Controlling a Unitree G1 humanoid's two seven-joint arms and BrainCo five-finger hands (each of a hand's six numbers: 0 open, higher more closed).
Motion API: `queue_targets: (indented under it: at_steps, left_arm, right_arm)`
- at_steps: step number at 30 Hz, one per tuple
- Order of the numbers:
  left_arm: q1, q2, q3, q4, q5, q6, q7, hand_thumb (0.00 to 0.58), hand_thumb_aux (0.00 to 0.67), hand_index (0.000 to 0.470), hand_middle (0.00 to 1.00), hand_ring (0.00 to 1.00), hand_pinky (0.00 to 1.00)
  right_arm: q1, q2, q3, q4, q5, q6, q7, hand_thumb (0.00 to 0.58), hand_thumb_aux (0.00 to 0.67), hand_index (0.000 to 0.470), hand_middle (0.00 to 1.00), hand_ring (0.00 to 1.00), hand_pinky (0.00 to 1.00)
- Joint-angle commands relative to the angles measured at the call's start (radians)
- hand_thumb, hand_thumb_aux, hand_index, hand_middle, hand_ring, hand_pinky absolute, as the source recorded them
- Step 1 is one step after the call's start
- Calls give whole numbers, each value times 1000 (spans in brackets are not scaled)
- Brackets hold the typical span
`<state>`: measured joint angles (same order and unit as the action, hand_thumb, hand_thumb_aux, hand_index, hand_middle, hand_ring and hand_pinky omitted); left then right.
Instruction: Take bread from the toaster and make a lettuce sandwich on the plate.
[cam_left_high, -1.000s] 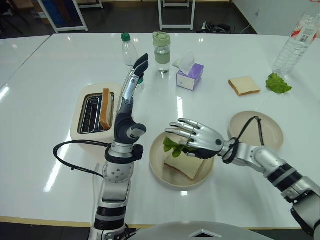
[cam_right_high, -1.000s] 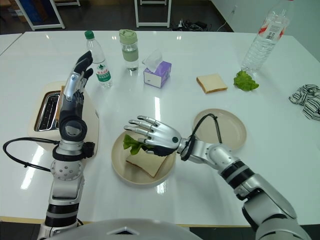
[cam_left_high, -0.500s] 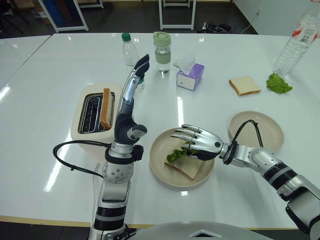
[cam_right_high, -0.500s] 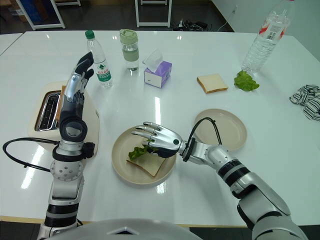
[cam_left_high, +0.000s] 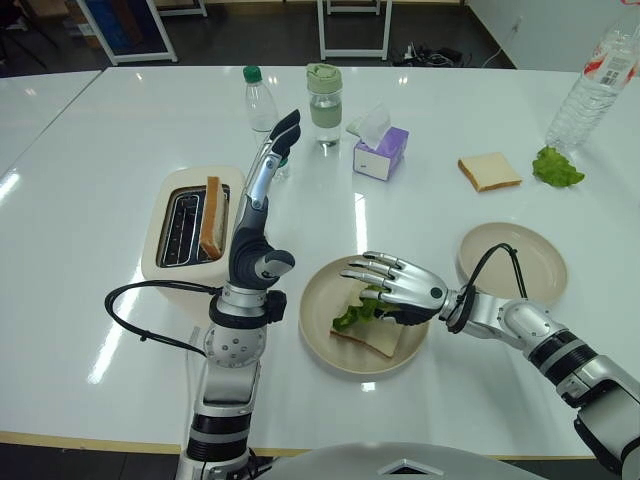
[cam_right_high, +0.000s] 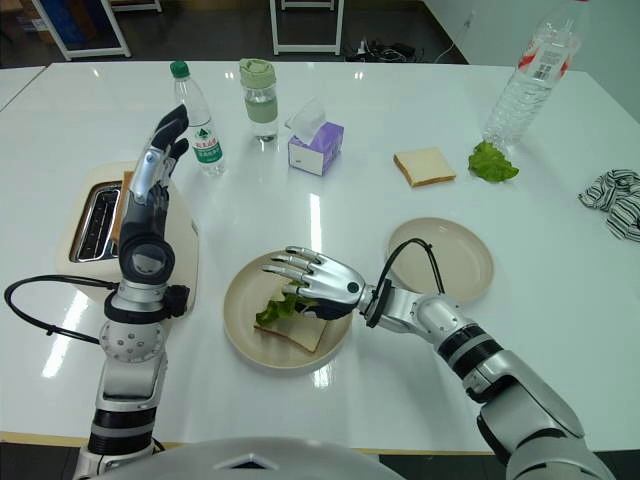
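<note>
The small bottle (cam_left_high: 258, 100), green tumbler (cam_left_high: 324, 95) and tissue box (cam_left_high: 380, 150) stand toward the far edge of the white surface (cam_left_high: 450, 110). A spare bread slice (cam_left_high: 489, 171), loose lettuce leaf (cam_left_high: 556, 167) and large bottle (cam_left_high: 590, 90) lie near the far right corner, with a striped cloth (cam_right_high: 612, 200) at the right edge. A second plate (cam_left_high: 540, 255) lies to the right, crossed by a wrist cable (cam_left_high: 505, 250).

The left hand (cam_left_high: 255, 200) stands upright, flat and holding nothing, between the toaster (cam_left_high: 175, 200), which has bread (cam_left_high: 211, 215) in its slot, and the plate (cam_left_high: 315, 300) near the front edge. There the lettuce (cam_left_high: 352, 315) lies on a bread slice (cam_left_high: 385, 340) under the right hand (cam_left_high: 400, 292); whether that hand grips the leaf cannot be told. Behind the surface are a dark floor and white frames (cam_left_high: 353, 25).
</note>
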<state>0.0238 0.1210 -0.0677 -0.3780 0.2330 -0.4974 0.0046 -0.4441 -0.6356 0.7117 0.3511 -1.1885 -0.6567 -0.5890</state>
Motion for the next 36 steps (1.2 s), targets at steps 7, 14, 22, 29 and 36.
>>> queue_targets:
  at_steps: [7, 14, 22, 29, 36]
  left_arm:
    - [7, 1, -1, -6, 10, 14, -4, 0, 0, 0, 0, 0, 0]
    - [12, -2, -4, -8, 14, 16, -3, 0, 0, 0, 0, 0, 0]
    - [-6, -11, 136, -127, -57, 149, 40, 0, 0, 0, 0, 0, 0]
    - [-18, 160, 411, -126, 110, 255, 83, 0, 0, 0, 0, 0, 0]
    - [186, 487, 550, 25, 391, 310, -86, 0, 0, 0, 0, 0, 0]
  right_arm:
    - [20, -42, -28, -30, -1, 1, 37, 0, 0, 0, 0, 0, 0]
    - [36, -64, -38, -47, 8, -9, 59, 0, 0, 0, 0, 0, 0]
    - [110, -116, -288, -156, 301, -49, 24, 0, 0, 0, 0, 0, 0]
    - [242, -65, -580, -404, 958, -107, 102, 0, 0, 0, 0, 0, 0]
    - [332, 16, -665, -493, 846, -121, 204, 0, 0, 0, 0, 0, 0]
